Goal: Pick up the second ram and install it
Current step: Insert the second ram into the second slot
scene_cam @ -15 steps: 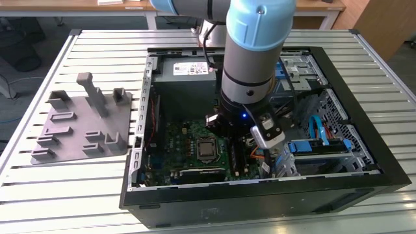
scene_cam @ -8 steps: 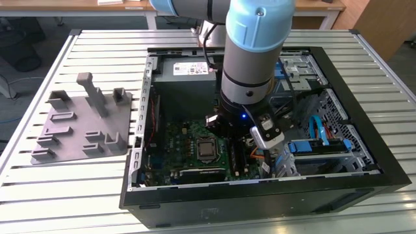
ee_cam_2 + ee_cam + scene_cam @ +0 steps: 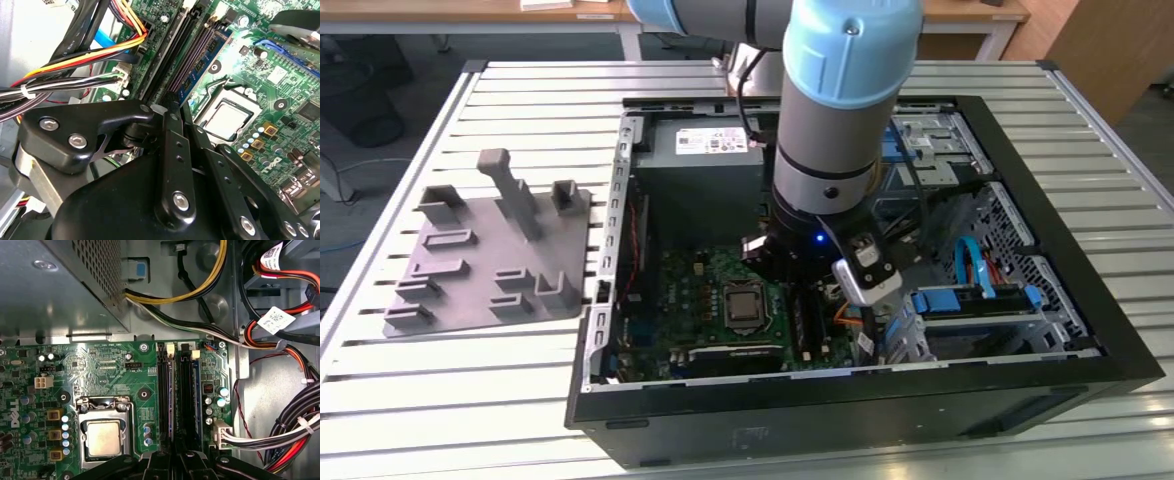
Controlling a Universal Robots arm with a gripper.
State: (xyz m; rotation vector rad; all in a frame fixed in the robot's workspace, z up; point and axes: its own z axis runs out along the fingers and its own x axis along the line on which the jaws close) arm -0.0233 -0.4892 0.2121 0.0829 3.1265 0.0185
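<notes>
Grey plastic tray (image 3: 487,255) with upright blocks sits on the slatted metal table (image 3: 400,400), at 9 o'clock from the open black PC case (image 3: 854,420). Inside the case lies the green motherboard (image 3: 687,290), with the CPU socket (image 3: 744,305) at about 8 o'clock from the gripper (image 3: 774,262). The arm (image 3: 841,110) reaches down into the case. In both wrist views the gripper (image 3: 170,112) (image 3: 175,460) hangs right over the black slot rails (image 3: 162,390). It is pinched shut. The second ram (image 3: 202,60) (image 3: 198,390) shows as a blue-green edge standing along one rail, just beside the gripper; whether they touch is unclear. Cable bundle (image 3: 280,435) and blue drive bay (image 3: 974,300) sit at 3 o'clock.
</notes>
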